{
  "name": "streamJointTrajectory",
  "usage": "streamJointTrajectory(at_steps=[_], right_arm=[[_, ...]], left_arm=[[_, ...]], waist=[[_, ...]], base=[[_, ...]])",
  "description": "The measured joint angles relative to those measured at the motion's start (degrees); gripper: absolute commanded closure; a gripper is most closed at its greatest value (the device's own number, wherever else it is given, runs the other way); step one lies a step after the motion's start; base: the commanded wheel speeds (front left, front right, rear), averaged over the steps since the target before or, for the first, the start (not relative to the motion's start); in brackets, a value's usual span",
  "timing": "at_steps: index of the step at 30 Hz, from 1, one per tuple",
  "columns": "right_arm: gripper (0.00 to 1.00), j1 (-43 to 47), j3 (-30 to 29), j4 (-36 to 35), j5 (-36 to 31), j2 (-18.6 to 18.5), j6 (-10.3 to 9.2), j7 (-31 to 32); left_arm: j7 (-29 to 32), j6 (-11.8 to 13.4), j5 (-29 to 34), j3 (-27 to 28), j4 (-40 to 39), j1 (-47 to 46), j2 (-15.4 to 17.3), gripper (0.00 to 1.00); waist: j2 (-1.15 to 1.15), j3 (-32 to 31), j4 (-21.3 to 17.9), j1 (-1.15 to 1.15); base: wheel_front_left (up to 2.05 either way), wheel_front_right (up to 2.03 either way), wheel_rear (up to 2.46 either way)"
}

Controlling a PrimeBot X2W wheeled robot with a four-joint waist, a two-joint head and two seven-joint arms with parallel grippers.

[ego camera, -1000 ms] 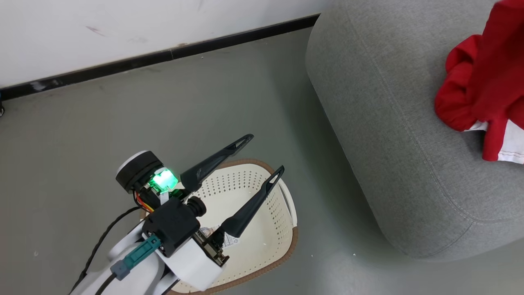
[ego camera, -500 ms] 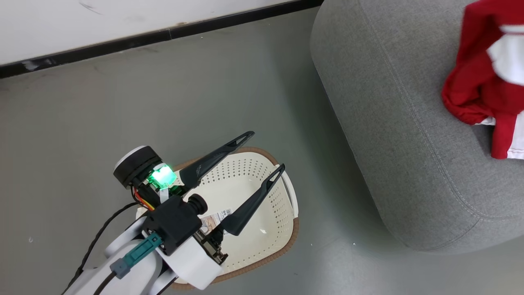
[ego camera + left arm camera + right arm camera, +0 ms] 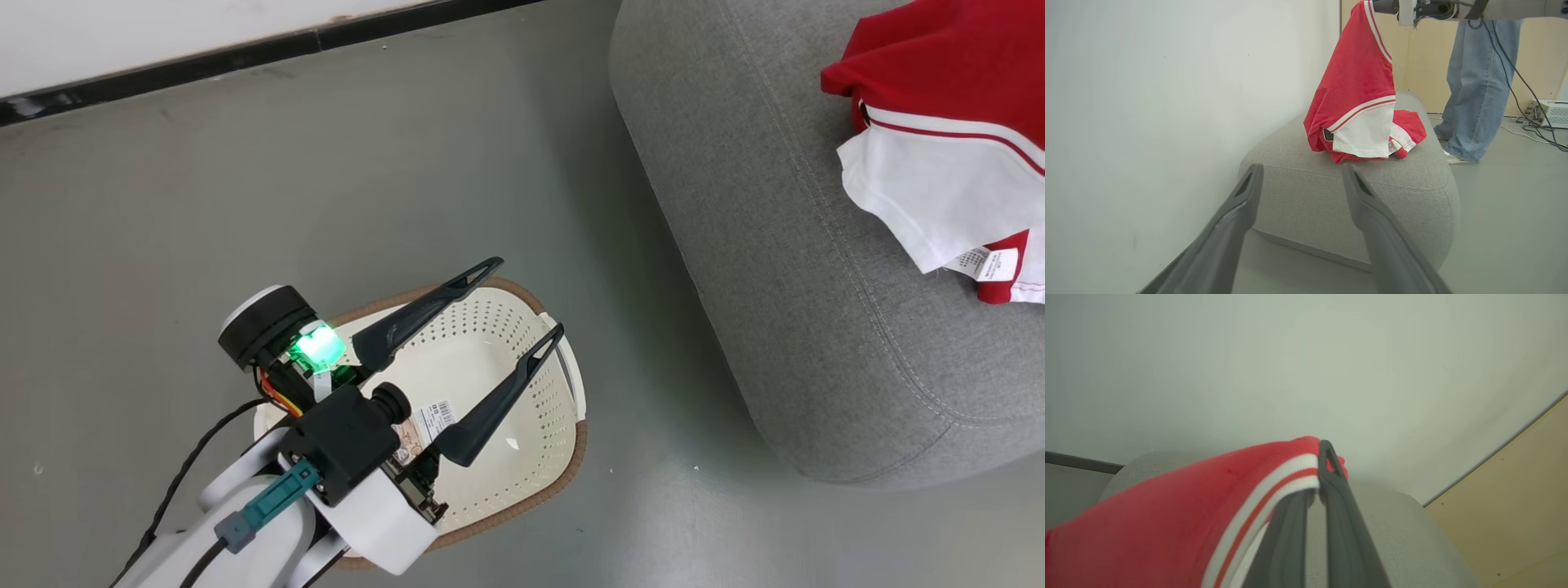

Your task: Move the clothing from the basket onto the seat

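Head view: left hand (image 3: 530, 296) hangs over the basket (image 3: 571, 465), fingers spread wide and holding nothing. The part of the basket's inside that shows is bare white plastic with a label sticker (image 3: 429, 420). The basket stands on the grey floor (image 3: 326, 180), near the seat (image 3: 775, 286) but not touching it. The clothing (image 3: 939, 188) lies to the right, over the seat's top, red above and a white panel below. It is well apart from the left hand. Left wrist view: left hand (image 3: 1302, 168) points toward the seat (image 3: 1310, 192). The clothing (image 3: 1355, 90) hangs from the right arm (image 3: 1433, 8) at the top edge, with its long axis running straight up and down. Its lower folds are bunched on the cushion, and I cannot tell whether that is one piece or two. White wall (image 3: 1147, 102) runs close along one side of the seat. A person's legs (image 3: 1466, 81) stand just beyond it, with cables (image 3: 1527, 102) trailing to the floor. Right wrist view: right hand (image 3: 1318, 477) is clenched on the striped trim of the clothing (image 3: 1167, 518), directly above the seat (image 3: 1392, 522). Judgement: the cloth is already over the target with its bottom end down. The next move likely calls for lowering and letting go, and it falls to the right arm. The cushion is broad and soft, so slipping off looks unlikely. The person nearby is the main hazard.
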Motion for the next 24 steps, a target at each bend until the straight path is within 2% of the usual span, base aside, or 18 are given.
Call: streamJointTrajectory(at_steps=[13, 24], right_arm=[[1.0, -0.8, -0.6, 2.2, -1.0, -1.4, 0.0, -1.3], [1.0, -0.6, 0.1, 5.1, -1.0, -0.6, 0.0, -1.8]], left_arm=[[0.4, 0.0, 0.0, 0.6, -0.5, 0.0, 0.6, 0.0], [0.5, 0.2, 0.0, 0.9, -0.8, 0.0, 1.5, 0.0]], waist=[[0.0, 1.2, -2.2, 0.0], [0.0, 1.8, -4.0, 0.0]], base=[[0.0, 0.0, 0.0], [0.0, 0.0, 0.0]])
